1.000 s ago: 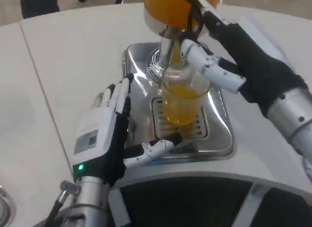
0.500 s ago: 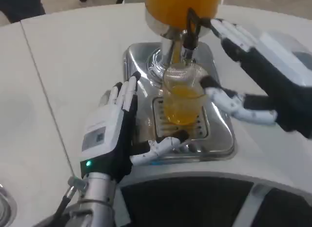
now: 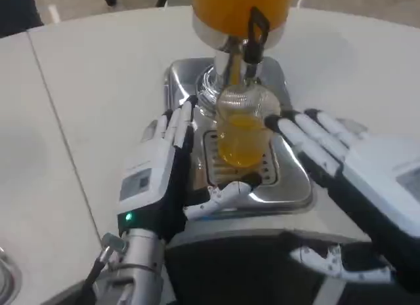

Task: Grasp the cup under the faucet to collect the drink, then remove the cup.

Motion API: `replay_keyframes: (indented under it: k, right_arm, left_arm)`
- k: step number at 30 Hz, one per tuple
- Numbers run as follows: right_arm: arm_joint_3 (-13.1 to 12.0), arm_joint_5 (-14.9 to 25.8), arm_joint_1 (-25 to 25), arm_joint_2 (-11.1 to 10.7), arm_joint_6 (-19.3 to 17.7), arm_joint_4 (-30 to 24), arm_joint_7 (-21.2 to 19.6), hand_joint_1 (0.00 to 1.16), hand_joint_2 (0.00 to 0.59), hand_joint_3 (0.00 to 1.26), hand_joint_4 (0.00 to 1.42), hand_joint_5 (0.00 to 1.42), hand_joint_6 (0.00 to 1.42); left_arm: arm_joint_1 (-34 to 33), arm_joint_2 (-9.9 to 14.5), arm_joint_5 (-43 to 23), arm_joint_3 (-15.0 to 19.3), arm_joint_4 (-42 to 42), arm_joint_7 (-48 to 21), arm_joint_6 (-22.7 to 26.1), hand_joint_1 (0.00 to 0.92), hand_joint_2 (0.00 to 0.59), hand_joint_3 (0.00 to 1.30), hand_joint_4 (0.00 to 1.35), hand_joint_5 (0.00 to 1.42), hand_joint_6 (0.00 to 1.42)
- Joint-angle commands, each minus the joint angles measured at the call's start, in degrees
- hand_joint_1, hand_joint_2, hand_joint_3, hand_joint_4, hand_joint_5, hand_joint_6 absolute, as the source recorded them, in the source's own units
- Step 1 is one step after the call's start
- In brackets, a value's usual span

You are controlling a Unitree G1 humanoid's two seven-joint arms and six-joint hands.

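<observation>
Flanking juice cup (image 3: 241, 131) under faucet (image 3: 252, 36), left hand (image 3: 161, 177), right hand (image 3: 341, 157) spread, empty.

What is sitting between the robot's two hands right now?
In the head view, the clear cup of orange drink stands on the dispenser's steel drip tray, under the faucet, between the left hand and the right hand. Neither hand grips it.

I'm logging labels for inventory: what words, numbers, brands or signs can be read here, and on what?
No text is readable.
Left hand: a small square printed label on its white back, too blurred to read.
Right hand: a grey patch on its back, too blurred to read.
Cup and dispenser: no visible lettering.
</observation>
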Motion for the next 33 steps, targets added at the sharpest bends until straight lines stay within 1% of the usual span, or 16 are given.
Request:
replay_keyframes:
  k: [1, 2, 3, 6, 8, 9, 10, 13, 17, 19, 24, 33]
  right_arm:
    - [-3.39, -0.60, 6.30, 0.88, -4.08, 1.75, -2.42, 0.81, 0.345, 0.00, 0.00, 0.00, 0.06]
    - [-3.74, -0.23, 6.68, 0.85, -4.55, 2.32, -2.13, 0.81, 0.343, 0.00, 0.00, 0.00, 0.06]
    - [-4.21, 0.66, 6.93, 1.37, -4.87, 2.81, -2.33, 0.81, 0.342, 0.00, 0.00, 0.00, 0.06]
    - [-4.50, 1.72, 6.27, 2.31, -4.67, 2.88, -1.31, 0.80, 0.334, 0.00, 0.00, 0.00, 0.07]
    - [-4.49, 2.24, 5.76, 2.15, -4.77, 3.09, -0.49, 0.80, 0.332, 0.00, 0.00, 0.00, 0.08]
    - [-4.49, 2.29, 5.62, 2.17, -4.77, 3.23, -0.34, 0.79, 0.322, 0.00, 0.00, 0.00, 0.08]
    - [-4.45, 3.20, 5.05, 2.09, -3.92, 3.60, 0.73, 0.79, 0.320, 0.00, 0.00, 0.00, 0.08]
    - [-4.40, 3.96, 4.19, 2.44, -3.21, 3.74, 1.70, 0.78, 0.319, 0.00, 0.00, 0.00, 0.09]
    - [-4.74, 4.87, 4.16, 2.35, -3.10, 3.62, 3.14, 0.78, 0.312, 0.00, 0.00, 0.00, 0.09]
    - [-4.94, 5.16, 4.03, 2.06, -3.15, 3.35, 3.95, 0.78, 0.309, 0.00, 0.00, 0.00, 0.09]
    - [-5.82, 5.63, 4.22, 2.43, -2.27, 2.36, 5.19, 0.77, 0.304, 0.00, 0.00, 0.00, 0.09]
    - [-6.72, 5.53, 5.40, 2.92, -1.27, 0.01, 6.93, 0.77, 0.300, 0.00, 0.00, 0.00, 0.09]
  left_arm:
    - [-0.94, -0.71, -0.85, -0.63, 1.12, 1.18, -1.35, 0.232, 0.027, 0.00, 0.00, 0.00, 0.00]
    - [-1.04, -0.85, -0.93, -0.78, 1.31, 1.38, -1.47, 0.232, 0.028, 0.00, 0.00, 0.00, 0.00]
    - [-1.17, -1.05, -1.14, -0.88, 1.62, 1.59, -1.58, 0.233, 0.028, 0.00, 0.00, 0.00, 0.00]
    - [-2.38, -1.89, -2.35, -0.82, 3.65, 1.87, -2.03, 0.234, 0.029, 0.00, 0.00, 0.00, 0.00]
    - [-3.44, -2.46, -3.35, -0.54, 5.18, 1.67, -2.23, 0.236, 0.031, 0.00, 0.00, 0.00, 0.00]
    - [-4.04, -2.75, -3.96, -0.32, 5.91, 1.47, -2.29, 0.238, 0.031, 0.00, 0.00, 0.00, 0.00]
    - [-4.44, -2.85, -4.43, -0.26, 6.42, 1.43, -2.35, 0.255, 0.033, 0.00, 0.00, 0.00, 0.00]
    - [-6.32, -3.39, -6.13, -0.11, 8.56, 1.34, -2.78, 0.262, 0.034, 0.00, 0.00, 0.00, 0.00]
    - [-8.30, -4.24, -7.89, 0.12, 11.86, 2.18, -3.73, 0.282, 0.035, 0.00, 0.00, 0.00, 0.00]
    - [-9.51, -4.66, -8.46, 0.07, 13.87, 2.94, -4.29, 0.297, 0.034, 0.00, 0.00, 0.00, 0.00]
    - [-11.89, -5.23, -8.75, -0.19, 17.76, 4.87, -6.03, 0.316, 0.041, 0.00, 0.00, 0.00, 0.00]
    - [-14.30, -6.28, -9.62, -0.23, 21.88, 7.46, -8.92, 0.340, 0.044, 0.00, 0.00, 0.01, 0.03]
